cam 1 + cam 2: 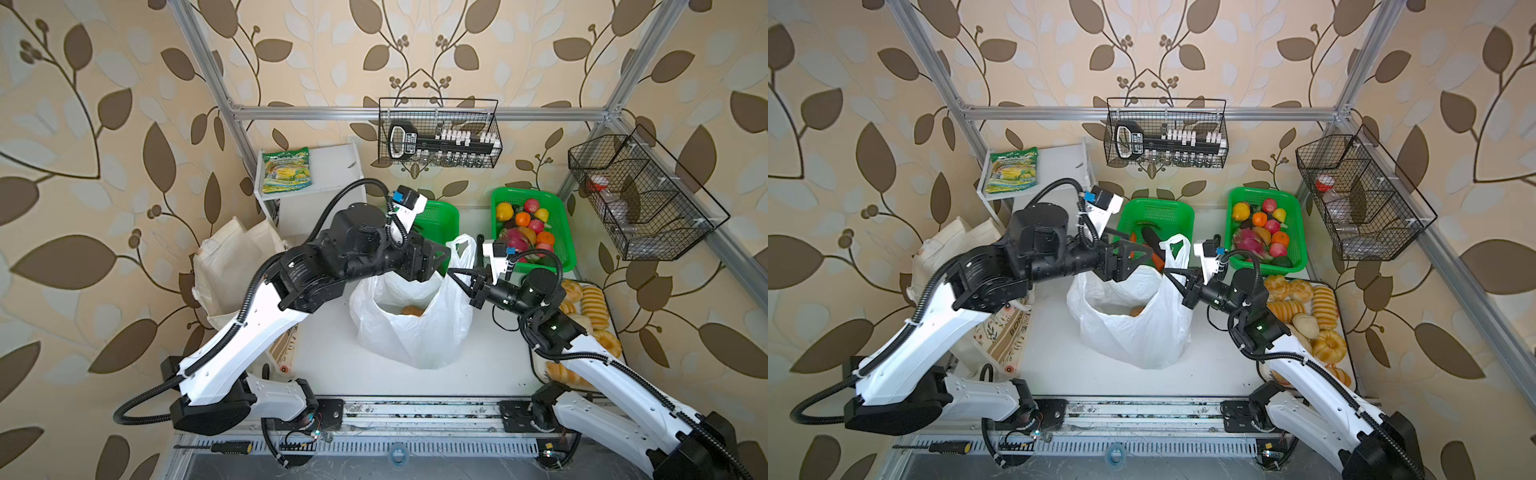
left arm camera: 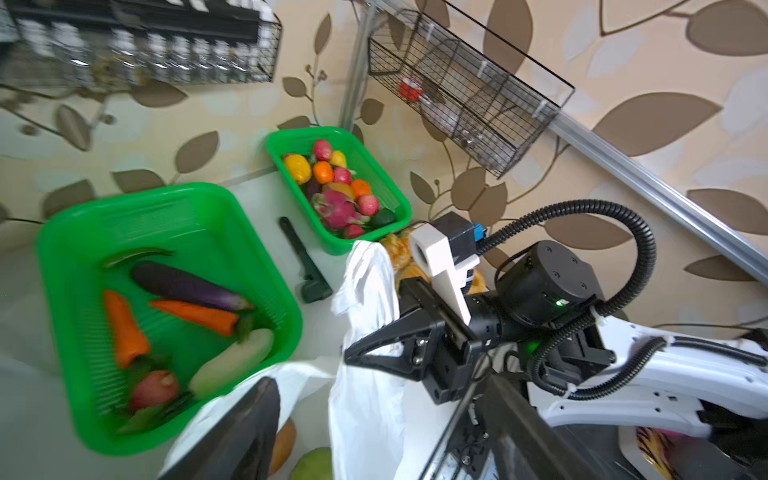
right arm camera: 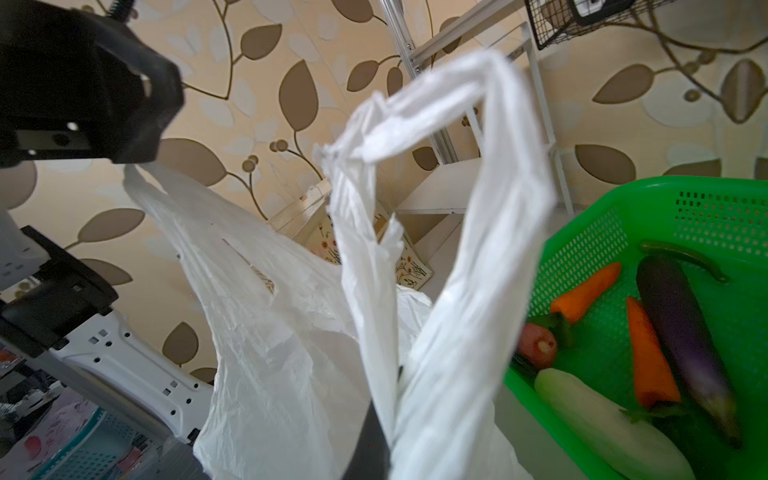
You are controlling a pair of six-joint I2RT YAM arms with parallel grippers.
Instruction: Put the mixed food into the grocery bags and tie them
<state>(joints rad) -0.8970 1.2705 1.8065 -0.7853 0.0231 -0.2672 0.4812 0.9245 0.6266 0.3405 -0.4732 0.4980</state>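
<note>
While the white plastic bag [image 1: 411,332] stands open in the middle of the table [image 1: 332,365], the right gripper [image 1: 451,273] is pressed together on the base of 1 handle [image 3: 478,208]. The left gripper [image 1: 1142,259] hangs over the bag's back rim, its fingers [image 2: 245,428] spread wide with plastic showing between them. Inside the bag lie a brown potato [image 1: 411,311] and a pale green cabbage [image 2: 313,465]. A red tomato [image 2: 156,388] sits in the green basket [image 2: 174,199] beside 2 carrots [image 2: 124,332]. The canvas tote [image 1: 955,249] slumps at the table's left edge under the left arm [image 1: 934,332]; only "BON" reads on its print. Lettering on the yellow-green packet [image 1: 286,170] is too small to read.
</note>
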